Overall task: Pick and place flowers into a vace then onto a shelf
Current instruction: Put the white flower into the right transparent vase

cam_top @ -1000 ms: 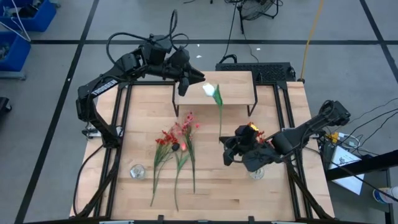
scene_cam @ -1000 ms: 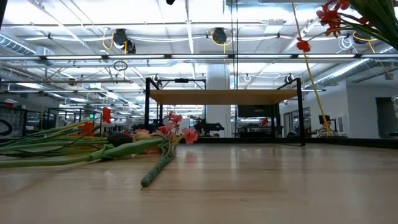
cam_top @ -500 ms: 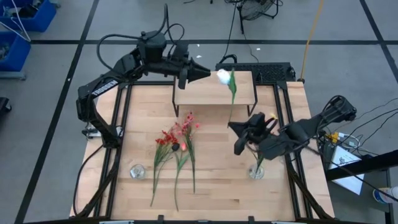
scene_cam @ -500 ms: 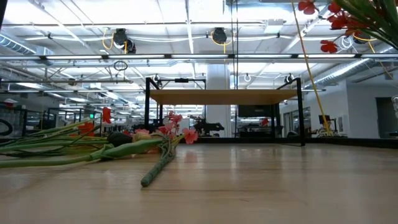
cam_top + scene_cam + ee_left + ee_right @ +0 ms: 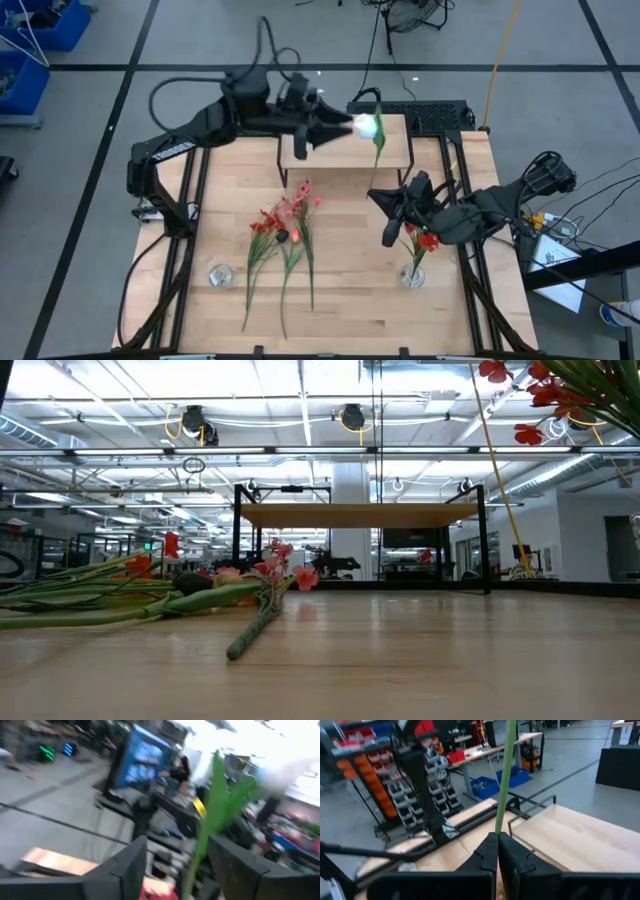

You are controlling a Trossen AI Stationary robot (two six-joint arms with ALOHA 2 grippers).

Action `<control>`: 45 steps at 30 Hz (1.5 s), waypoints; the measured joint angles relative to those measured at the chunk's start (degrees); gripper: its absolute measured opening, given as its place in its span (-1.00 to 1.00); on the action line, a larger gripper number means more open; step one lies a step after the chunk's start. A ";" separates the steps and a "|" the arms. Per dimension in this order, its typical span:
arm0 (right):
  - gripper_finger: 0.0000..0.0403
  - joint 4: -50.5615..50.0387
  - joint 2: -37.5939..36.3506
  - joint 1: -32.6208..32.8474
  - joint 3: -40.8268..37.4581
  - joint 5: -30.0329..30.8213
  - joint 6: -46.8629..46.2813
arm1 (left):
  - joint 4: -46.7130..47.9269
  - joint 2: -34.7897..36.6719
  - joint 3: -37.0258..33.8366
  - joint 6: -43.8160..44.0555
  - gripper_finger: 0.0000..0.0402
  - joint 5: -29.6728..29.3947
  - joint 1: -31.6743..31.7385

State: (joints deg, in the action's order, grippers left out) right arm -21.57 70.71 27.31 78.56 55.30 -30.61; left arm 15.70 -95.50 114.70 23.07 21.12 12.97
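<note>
Holding the white-bud stem (image 5: 377, 148) pinched tight in my right gripper (image 5: 393, 212), I must let my half-open left gripper (image 5: 345, 124) come in and close on the flower, taking it over from the right.

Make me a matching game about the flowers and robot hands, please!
Things:
1. white bud flower
2. red and pink flowers
3. right gripper
4. small glass vase

Places or states:
A. lying flat on the table
B. standing empty near the table's front left corner
C. up over the shelf, at the left gripper
D. pinched shut on a green stem

Pairs: 1-C, 2-A, 3-D, 4-B
</note>
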 joint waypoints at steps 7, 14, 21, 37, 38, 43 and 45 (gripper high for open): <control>-1.00 1.23 0.65 -3.81 0.00 -3.97 0.16 | -4.29 -2.08 0.00 -0.09 0.32 3.92 -2.29; -1.00 1.56 0.71 -7.04 -0.96 -13.31 0.88 | -10.53 -3.50 0.00 4.15 0.25 3.80 -3.52; -1.00 2.16 0.90 -6.54 -0.98 -14.97 1.41 | -9.10 -4.86 0.00 5.99 0.03 0.86 -4.35; -1.00 3.41 1.36 -5.39 -1.01 -18.16 1.50 | -7.52 -5.25 -0.04 2.82 -0.06 -2.76 -6.57; -1.00 3.37 1.36 -5.40 -1.01 -18.69 1.73 | -8.40 -5.23 -0.04 2.76 -0.10 -2.48 -6.67; -1.00 2.87 1.36 -5.39 -1.01 -18.13 1.48 | -8.88 -5.07 0.02 2.56 -0.43 -2.12 -7.15; -1.00 2.92 1.39 -5.37 -1.03 -18.04 1.55 | -8.76 -5.14 0.02 2.14 -0.61 -2.17 -7.02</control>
State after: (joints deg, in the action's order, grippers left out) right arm -18.65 72.10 21.93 77.54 37.26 -29.06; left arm 6.93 -100.64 114.72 25.21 18.95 5.95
